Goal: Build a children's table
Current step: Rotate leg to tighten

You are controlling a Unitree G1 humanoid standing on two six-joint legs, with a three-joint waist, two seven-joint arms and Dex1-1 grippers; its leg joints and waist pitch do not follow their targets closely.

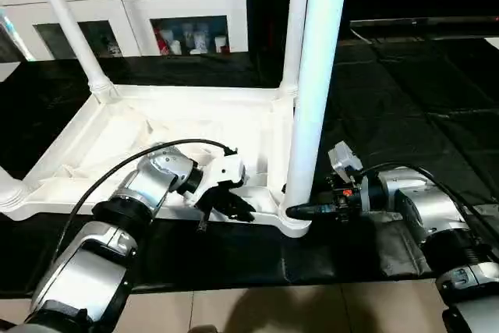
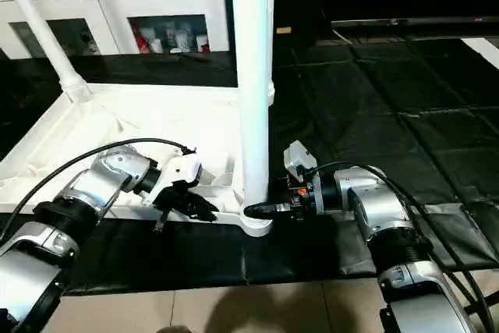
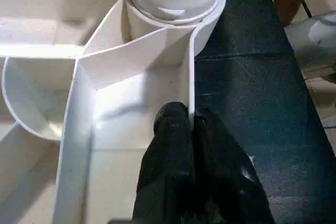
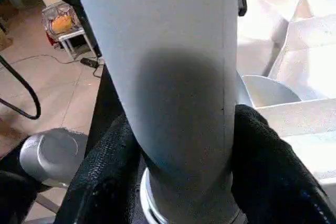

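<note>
The white plastic rectangular table top [image 1: 156, 134] lies upside down on the black-covered work table [image 1: 405, 91], ribbed underside up. At its near edge, the left gripper [image 3: 190, 129] is pinched tight on the thin rim wall. Just right, the right gripper [image 4: 181, 145] clamps the base of the tall white tapered round leg [image 1: 316, 76] standing in the near right corner socket [image 1: 292, 220]. Risk: if the leg is not fully seated, releasing could let it lean or topple; a sideways push could shift the top despite the left grip. Farther off, another leg [image 1: 66, 25] leans from the far left corner, and one stands at the far right.
</note>
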